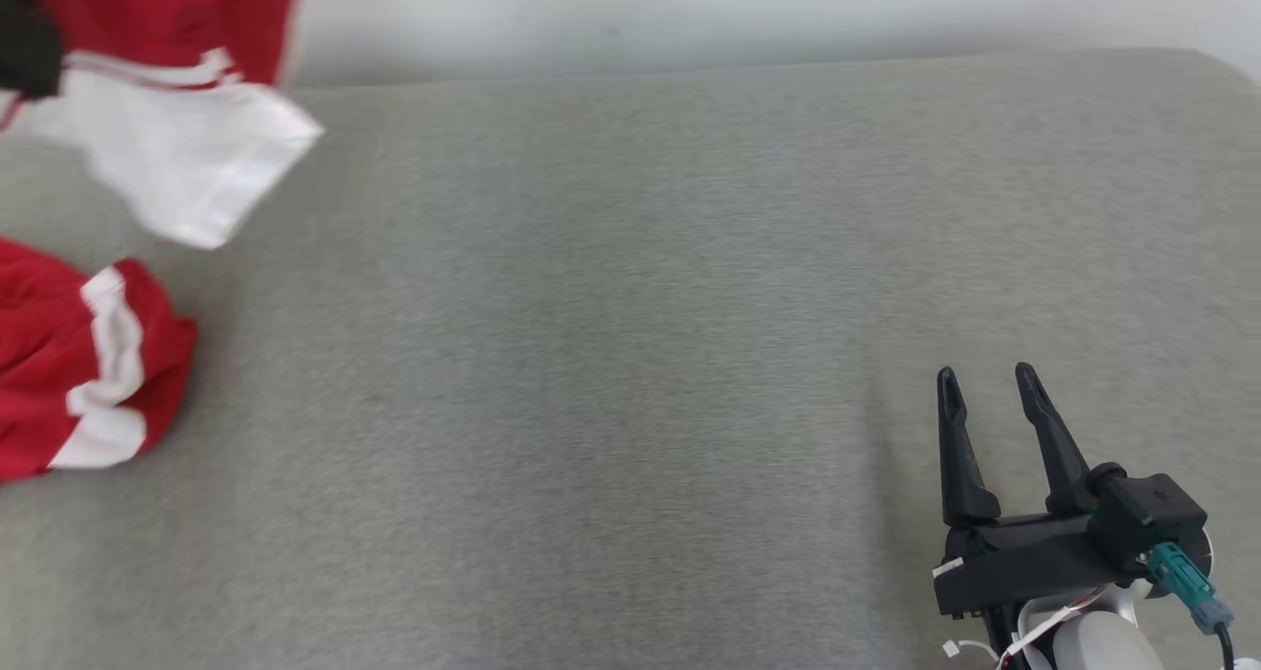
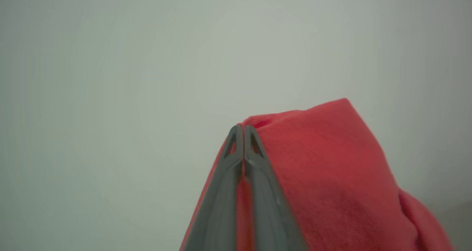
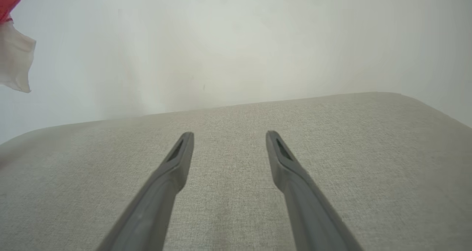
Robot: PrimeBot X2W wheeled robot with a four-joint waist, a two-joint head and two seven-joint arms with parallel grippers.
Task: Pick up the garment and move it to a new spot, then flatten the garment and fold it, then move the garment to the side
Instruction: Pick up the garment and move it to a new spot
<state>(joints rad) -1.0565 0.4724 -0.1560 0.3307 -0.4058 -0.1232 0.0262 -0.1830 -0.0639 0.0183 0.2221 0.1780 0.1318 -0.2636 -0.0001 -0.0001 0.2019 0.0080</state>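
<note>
No writing to read
Nothing legible: the garment (image 1: 187,158), far left, shows only plain red cloth and white stripes, and the small white tags (image 1: 949,569) at the base of the right claw (image 1: 985,374), near right, are too small to read.

Head cam looks down on the grey fabric worktop (image 1: 630,355). Right wrist cam shares it, low, facing the wall (image 3: 221,40). Left one's pressed right up against the garment (image 2: 332,169).

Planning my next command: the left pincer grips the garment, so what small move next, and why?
Probably carry the red garment toward the open middle of the grey surface: the left pincer is shut on it, and it hangs lifted at the far left.
</note>
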